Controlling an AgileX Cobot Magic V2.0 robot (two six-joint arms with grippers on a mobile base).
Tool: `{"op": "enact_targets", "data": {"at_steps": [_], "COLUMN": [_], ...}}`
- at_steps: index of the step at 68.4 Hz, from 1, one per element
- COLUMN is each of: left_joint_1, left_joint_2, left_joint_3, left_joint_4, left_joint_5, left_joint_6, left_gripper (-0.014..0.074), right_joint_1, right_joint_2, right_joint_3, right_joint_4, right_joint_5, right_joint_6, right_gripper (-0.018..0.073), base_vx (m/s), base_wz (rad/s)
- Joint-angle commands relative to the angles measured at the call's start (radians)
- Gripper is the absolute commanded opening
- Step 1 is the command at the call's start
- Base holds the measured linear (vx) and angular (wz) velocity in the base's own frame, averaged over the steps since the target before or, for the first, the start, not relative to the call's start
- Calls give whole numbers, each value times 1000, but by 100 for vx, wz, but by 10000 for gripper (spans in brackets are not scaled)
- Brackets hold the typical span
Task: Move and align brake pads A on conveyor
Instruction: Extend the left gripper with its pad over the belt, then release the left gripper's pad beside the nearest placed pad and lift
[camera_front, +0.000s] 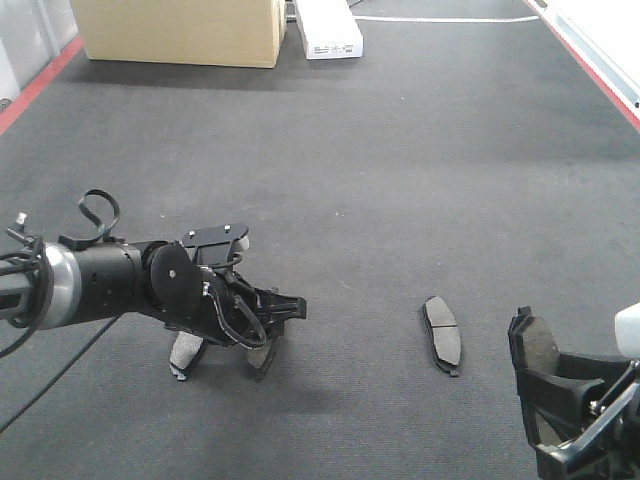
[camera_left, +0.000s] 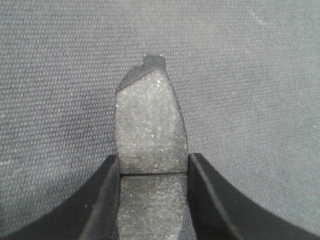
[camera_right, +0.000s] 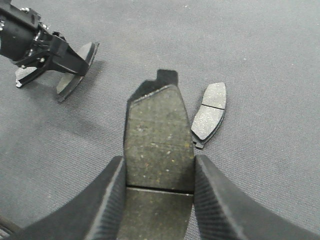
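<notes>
Left pincer (camera_front: 262, 330) low over the conveyor (camera_front: 380, 160), lower left of the front view. Its wrist view shows both fingers (camera_left: 102, 200) pressed against the sides of a brake pad (camera_left: 150, 130), so it is clamped on that pad. Pad's cross groove visible between the fingers; its near end is cut off by the bottom of the frame. In the front view this held pad (camera_front: 264, 356) is mostly hidden behind the fingers; only its lower tip shows.

A second pad (camera_front: 184, 352) sits just beside the left pincer, partly covered by the wrist. Cannot tell whether it leans or lies flat.

Right pincer (camera_front: 560, 420) at the lower right corner of the front view, cut off by the frame edge. Its wrist view shows the fingers (camera_right: 107, 200) closed on the flanks of a third pad (camera_right: 159, 140), friction face up, groove across it near the fingers. Far tab end of the pad sticks out past the fingertips.

Fourth pad (camera_front: 441, 334) lies flat and free on the belt, between the two arms, nearer the right one, touching nothing.

Far end of belt: cardboard box (camera_front: 180, 30) and a white unit (camera_front: 328, 28), both cropped by the top edge. Red edge strip (camera_front: 35, 85) at left.
</notes>
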Motion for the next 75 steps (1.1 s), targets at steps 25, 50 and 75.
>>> {"op": "enact_targets", "data": {"at_steps": [25, 50, 75], "left_joint_1": [-5, -5, -5], "left_joint_2": [-16, -203, -674], "left_joint_3": [-27, -25, 205], "left_joint_4": [-16, 155, 212], "left_joint_5": [-66, -20, 75], "left_joint_6": [-8, 4, 51], "left_gripper": [320, 461, 69], "right_joint_1": [-4, -4, -4], "right_joint_2": [-6, -6, -6], "right_joint_3": [-28, -28, -28], "right_joint_4": [-3, -3, -3], "right_joint_5": [-82, -82, -82], "right_joint_6": [-12, -12, -12], "right_gripper": [-6, -6, -6], "base_vx": [0, 0, 0], "base_wz": [0, 0, 0]}}
